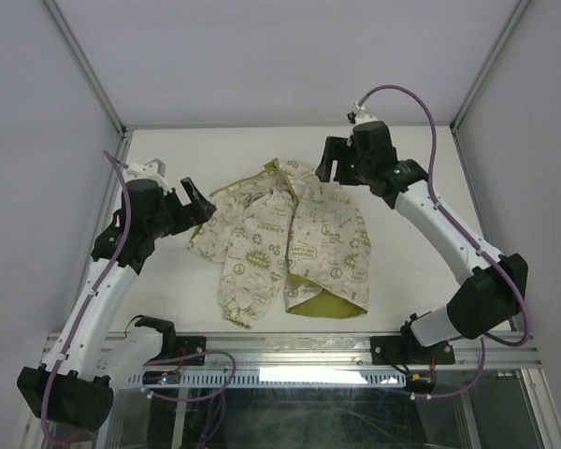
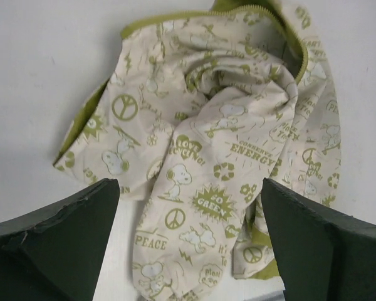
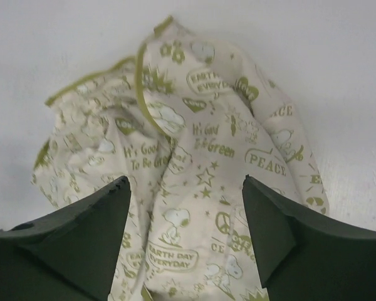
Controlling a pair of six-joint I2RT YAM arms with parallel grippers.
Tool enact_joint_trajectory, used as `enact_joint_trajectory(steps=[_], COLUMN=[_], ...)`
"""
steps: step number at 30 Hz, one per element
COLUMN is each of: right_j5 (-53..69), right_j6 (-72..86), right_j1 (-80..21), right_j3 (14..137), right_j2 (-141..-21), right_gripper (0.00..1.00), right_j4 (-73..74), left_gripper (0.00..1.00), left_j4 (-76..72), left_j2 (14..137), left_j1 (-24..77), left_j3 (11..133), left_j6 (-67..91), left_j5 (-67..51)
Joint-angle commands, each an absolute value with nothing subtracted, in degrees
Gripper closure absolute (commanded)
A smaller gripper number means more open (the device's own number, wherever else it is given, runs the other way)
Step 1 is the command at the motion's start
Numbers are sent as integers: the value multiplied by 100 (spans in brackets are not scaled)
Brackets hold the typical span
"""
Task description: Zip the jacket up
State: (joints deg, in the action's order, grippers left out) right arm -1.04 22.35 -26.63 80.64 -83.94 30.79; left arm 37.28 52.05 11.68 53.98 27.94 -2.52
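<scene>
The jacket (image 1: 290, 238), cream-white with olive-green prints, lies crumpled in the middle of the white table, its olive lining showing at the near hem and collar. Its front edges are apart and rumpled. My left gripper (image 1: 198, 198) hovers open at the jacket's left edge, above a sleeve; in the left wrist view the jacket (image 2: 219, 144) fills the space between my open fingers (image 2: 69, 232). My right gripper (image 1: 333, 161) hovers open above the jacket's far right shoulder; in the right wrist view the jacket (image 3: 194, 163) lies below the open fingers (image 3: 288, 232). Neither gripper holds anything.
The white table (image 1: 168, 150) is bounded by grey side walls and metal frame posts (image 1: 84, 65). A metal rail (image 1: 299, 351) runs along the near edge by the arm bases.
</scene>
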Motion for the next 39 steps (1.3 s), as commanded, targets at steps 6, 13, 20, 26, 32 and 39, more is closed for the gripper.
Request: enact_joint_trajectory(steps=[6,13,20,26,32,39], right_j5=[198,-215,-878,-1461,-2211,-2106], right_j6=[1188,1334,1857,2114,1998,1783], right_j1=[-3257,-4252,-5260,-5423,-5302,-4162], right_j3=[6951,6679,6249,5853,5801,5582], right_j2=[-8277,-8547,-8704,-9058,-8846,-7932], right_gripper=[21,15,11,11,39,100], right_j4=[2596,2890,2982,2935,3218,3448], left_gripper=[1,1,1,1,6,7], left_j4=[2899,2260,1795,1553,1627,1850], left_j2=[5282,6368,7492,8375,8804,8464], left_j1=[1323,2563,2742,2878,2876,2480], left_j3=[4218,4709,5088,5156,4908,4579], left_j6=[4553,4837,4552,4261,4019,3797], left_j5=[-1106,-259,-198,-293,150,456])
